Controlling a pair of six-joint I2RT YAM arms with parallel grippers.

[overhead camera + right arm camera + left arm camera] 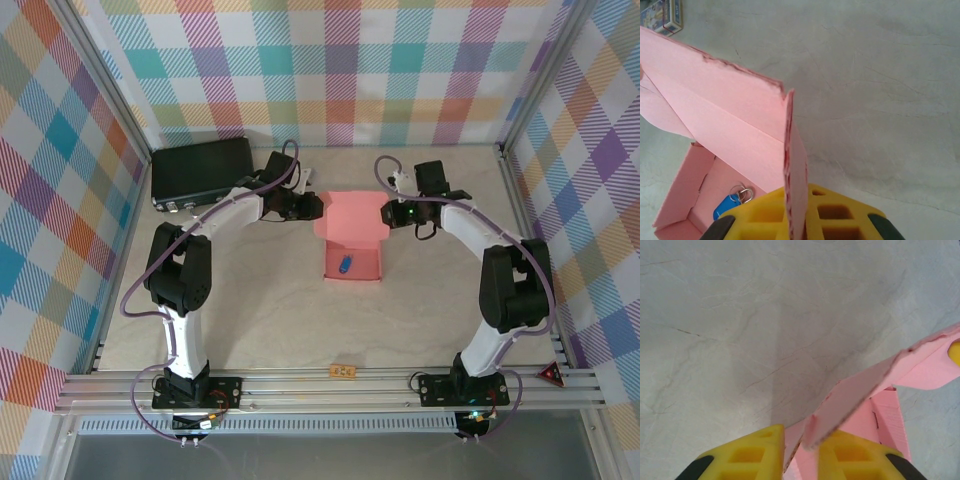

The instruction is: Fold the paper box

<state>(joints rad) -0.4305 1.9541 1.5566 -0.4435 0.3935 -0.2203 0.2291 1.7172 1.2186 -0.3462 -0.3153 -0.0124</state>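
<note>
Box (352,235) at table (250,320) centre, probably light, floppy, crease-prone thin card; left claw (802,452) still part open around its raised edge at 9, right claw (797,215) nipped tight on the one at 3, sensible spots.

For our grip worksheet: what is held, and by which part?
The salmon-pink thin card box: right fingers pinch its right-side flap, left fingers are still part open around its left-side flap.

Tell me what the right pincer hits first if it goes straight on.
The paper box: the right pincer is shut on it, and its pink card runs on straight ahead. Beyond that, probably the table; depth is unclear.
</note>
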